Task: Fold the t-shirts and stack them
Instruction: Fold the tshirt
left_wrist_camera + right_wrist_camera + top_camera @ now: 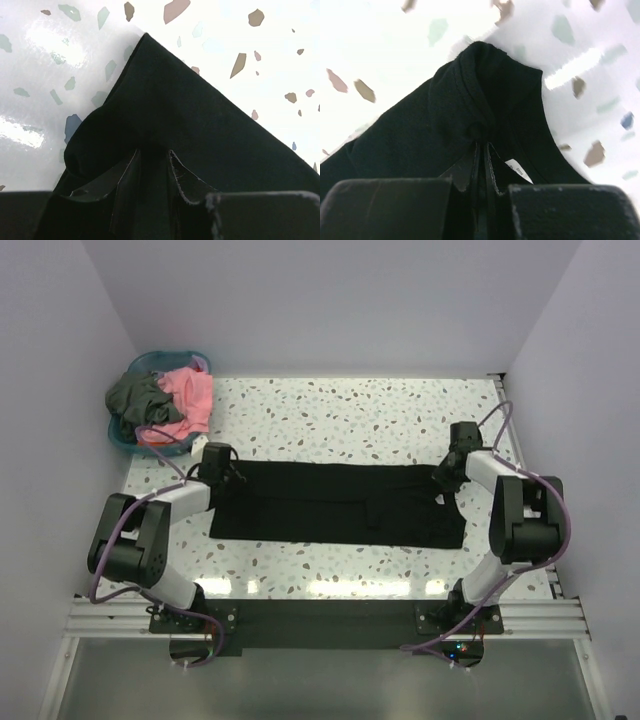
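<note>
One black t-shirt (pixel 340 505) in right end effector (pixel 482 147)

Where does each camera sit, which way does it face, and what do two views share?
Top external: above and behind, looking down on the table, black t-shirt, basket; both arms show.
Left wrist: on the left arm, facing down at a shirt corner; left tool is over it, fingers apart.
Right wrist: likewise, at its labelled edge; right tool pinches it.
Shared: both wrist views show the black t-shirt on speckled tabletop.
</note>
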